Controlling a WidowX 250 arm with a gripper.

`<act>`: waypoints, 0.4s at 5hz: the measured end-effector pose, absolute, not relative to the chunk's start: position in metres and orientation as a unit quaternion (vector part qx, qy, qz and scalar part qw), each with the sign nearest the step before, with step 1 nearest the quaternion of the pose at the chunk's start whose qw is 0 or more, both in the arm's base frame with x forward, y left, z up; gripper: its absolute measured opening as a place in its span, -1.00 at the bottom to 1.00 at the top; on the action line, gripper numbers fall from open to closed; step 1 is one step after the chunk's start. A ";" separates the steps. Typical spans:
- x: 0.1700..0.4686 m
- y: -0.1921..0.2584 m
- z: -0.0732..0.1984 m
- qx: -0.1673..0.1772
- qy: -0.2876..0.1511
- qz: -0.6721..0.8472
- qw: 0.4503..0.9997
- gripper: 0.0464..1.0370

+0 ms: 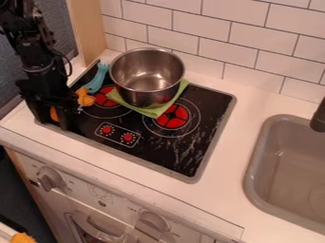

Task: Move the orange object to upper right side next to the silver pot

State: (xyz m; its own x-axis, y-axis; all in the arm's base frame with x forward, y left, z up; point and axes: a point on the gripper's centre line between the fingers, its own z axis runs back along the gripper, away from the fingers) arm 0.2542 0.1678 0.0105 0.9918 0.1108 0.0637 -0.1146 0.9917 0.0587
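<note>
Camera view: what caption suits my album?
Black gripper by an orange object on a stove, where a silver pot sits on green cloth.

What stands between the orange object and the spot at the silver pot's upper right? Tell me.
The silver pot itself, on the green cloth, seems to block the straight line from the orange object.

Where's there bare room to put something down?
The front right of the stovetop, beside the red knobs, or the white counter between stovetop and sink. It's crowded at the back and left: pot on green cloth, blue fork-like toy, orange object and pincer.
</note>
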 end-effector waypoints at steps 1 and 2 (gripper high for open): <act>0.254 0.169 0.011 0.036 -0.029 0.057 0.997 -0.31; 0.254 0.167 0.011 0.040 -0.024 0.050 0.998 -0.46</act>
